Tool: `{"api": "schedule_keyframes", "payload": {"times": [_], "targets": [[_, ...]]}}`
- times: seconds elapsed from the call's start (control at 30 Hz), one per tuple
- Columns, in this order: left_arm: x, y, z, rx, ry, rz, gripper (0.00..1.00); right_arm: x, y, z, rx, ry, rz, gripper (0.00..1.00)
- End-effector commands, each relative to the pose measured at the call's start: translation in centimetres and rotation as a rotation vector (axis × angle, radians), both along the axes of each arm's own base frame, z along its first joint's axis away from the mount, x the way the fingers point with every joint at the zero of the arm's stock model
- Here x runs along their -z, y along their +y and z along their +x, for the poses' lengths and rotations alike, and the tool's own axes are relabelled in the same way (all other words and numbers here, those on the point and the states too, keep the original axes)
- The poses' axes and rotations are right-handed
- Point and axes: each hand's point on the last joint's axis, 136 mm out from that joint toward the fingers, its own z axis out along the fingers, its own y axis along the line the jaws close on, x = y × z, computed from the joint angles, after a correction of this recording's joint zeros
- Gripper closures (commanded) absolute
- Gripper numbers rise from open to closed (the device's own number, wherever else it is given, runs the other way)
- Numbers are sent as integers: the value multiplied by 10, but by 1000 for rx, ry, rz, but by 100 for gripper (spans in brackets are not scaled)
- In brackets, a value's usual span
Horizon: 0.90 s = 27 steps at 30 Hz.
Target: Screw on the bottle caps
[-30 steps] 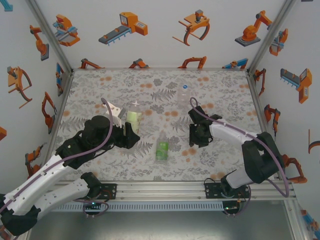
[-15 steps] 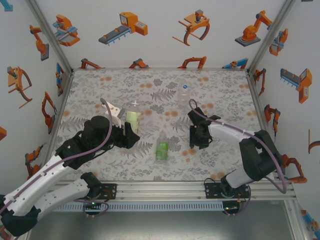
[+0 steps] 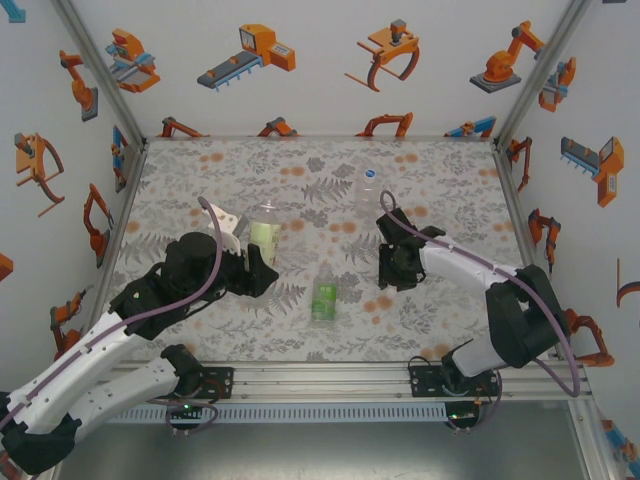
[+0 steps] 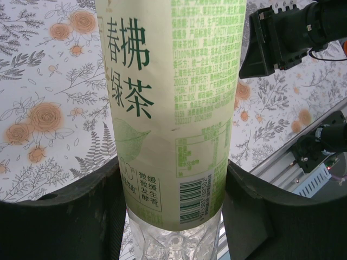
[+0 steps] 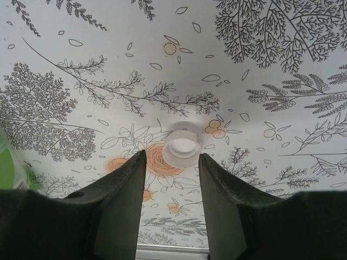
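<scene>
The bottle (image 3: 266, 232) with the pale yellow-green label (image 4: 173, 108) is held up in the air, uncapped, and my left gripper (image 3: 262, 260) (image 4: 173, 216) is shut on its lower part. A white bottle cap (image 5: 183, 146) lies open side up on the table. My right gripper (image 5: 172, 157) (image 3: 392, 278) hangs low over it, open, its fingertips (image 5: 138, 162) on either side of the cap's near edge without touching. A bright-green-labelled bottle (image 3: 324, 297) stands upright between the arms. An unlabelled clear bottle (image 3: 368, 190) with a blue cap stands at the back.
The floral table mat (image 3: 200, 180) ends in a metal rail (image 3: 320, 375) at the near edge. White walls with robot pictures close in three sides. The standing green bottle (image 5: 6, 162) shows at the left edge of the right wrist view.
My right gripper has shifted slightly away from the near edge. The left gripper and its bottle have stayed put.
</scene>
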Motion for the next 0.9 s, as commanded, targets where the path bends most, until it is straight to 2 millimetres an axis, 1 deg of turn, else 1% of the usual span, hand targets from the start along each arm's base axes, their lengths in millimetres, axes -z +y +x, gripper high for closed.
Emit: {"api": "schedule_keyframes", "payload": {"times": [0.0, 0.77, 0.83, 0.87], "targets": [[-8, 0, 1, -4, -14, -39, 97, 0, -1, 0, 6, 12, -20, 57], [-11, 0, 3, -17, -7, -66, 99, 29, -4, -13, 20, 84, -32, 57], [-11, 1, 3, -19, -8, -67, 99, 31, -3, -14, 25, 89, -28, 59], [-11, 2, 3, -21, -8, -67, 99, 32, -3, -14, 25, 93, -25, 61]]}}
